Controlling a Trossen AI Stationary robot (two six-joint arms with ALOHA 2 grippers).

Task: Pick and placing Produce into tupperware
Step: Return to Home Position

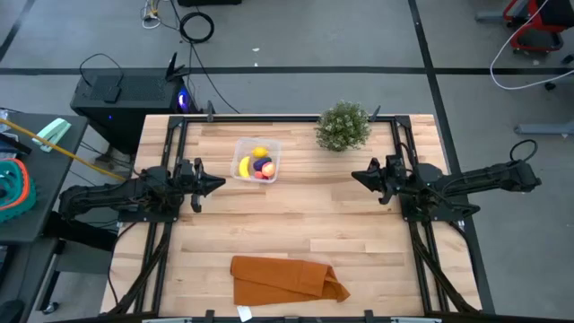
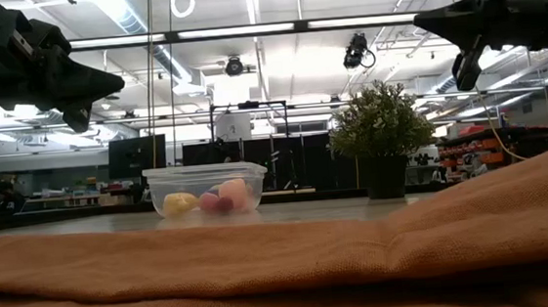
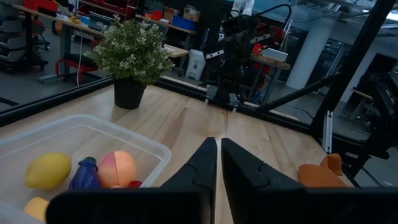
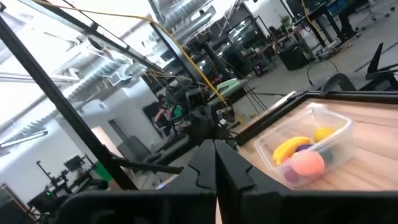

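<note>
The tupperware (image 1: 242, 144) stands on the table (image 1: 296, 224), holding lemon (image 1: 260, 152), banana (image 1: 244, 167), purple piece (image 3: 85, 174) and peach fruit (image 3: 117, 168). The left wrist view shows a tiny red piece (image 3: 134, 184) beside that. Left gripper (image 1: 220, 183), near it, and right gripper (image 1: 355, 175) are clenched, empty. The low view shows both above the table.

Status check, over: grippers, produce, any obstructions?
Both raised: left gripper shut, empty; right gripper shut, empty. Lemon, banana, peach in container. Plant, cloth well clear of both.
</note>
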